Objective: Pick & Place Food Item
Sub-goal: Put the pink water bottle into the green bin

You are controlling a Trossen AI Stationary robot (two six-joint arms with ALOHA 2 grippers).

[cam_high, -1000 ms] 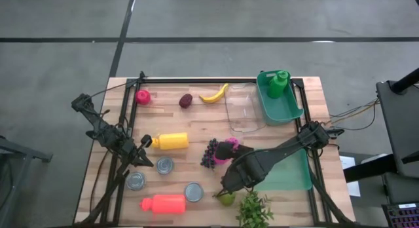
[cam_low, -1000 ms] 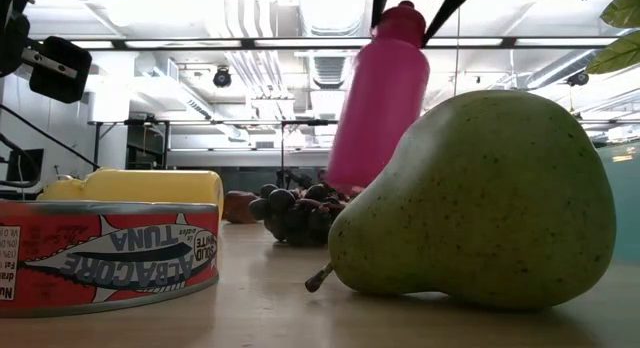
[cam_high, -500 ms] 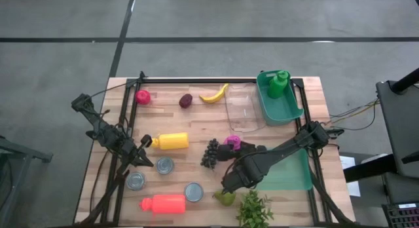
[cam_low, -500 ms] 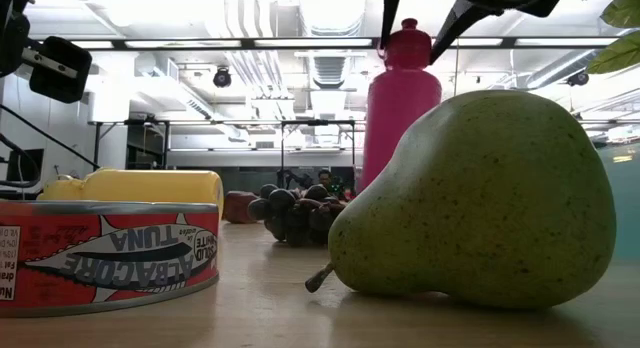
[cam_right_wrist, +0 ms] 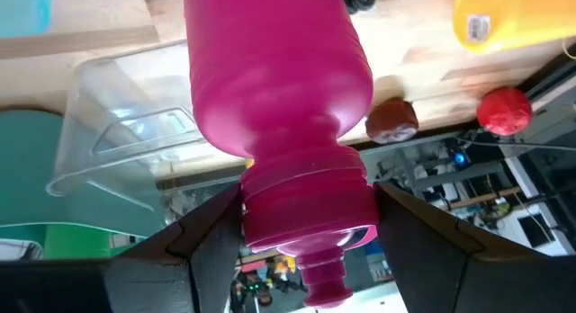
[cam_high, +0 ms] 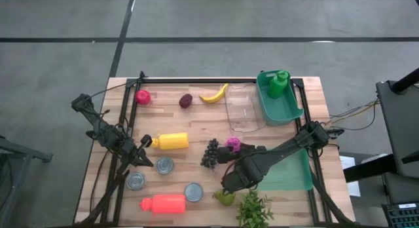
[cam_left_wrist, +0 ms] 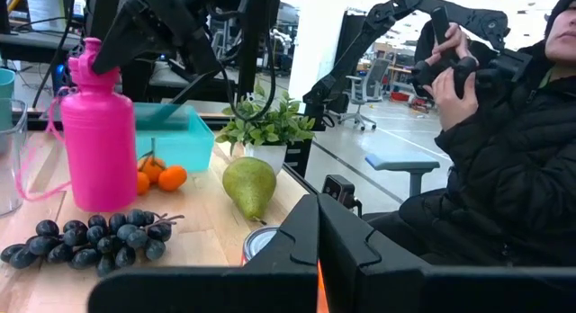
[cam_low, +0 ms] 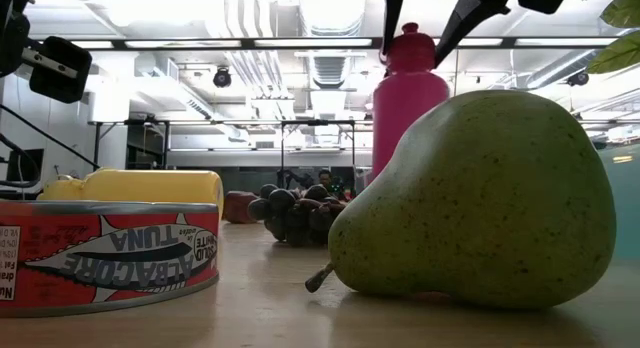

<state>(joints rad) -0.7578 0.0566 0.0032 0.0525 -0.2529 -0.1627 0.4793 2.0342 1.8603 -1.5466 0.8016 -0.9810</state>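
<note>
One pink bottle (cam_low: 405, 93), upright, capped

The can (cam_low: 105, 256) at the desk's near edge carries a red label, seen upside down, that reads "ALBACORE", "TUNA" and "SOLID WHITE". Smaller print at the label's left end is too small to read. No other text is legible.

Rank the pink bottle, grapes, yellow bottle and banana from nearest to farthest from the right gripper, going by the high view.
Measured from the right gripper, jaws astride the bottle's cap:
1. Pink bottle, standing between the fingers.
2. Grapes, just beside it, toward the left arm.
3. Yellow bottle, lying farther toward the left arm.
4. Banana, out at the table's far edge.
</note>
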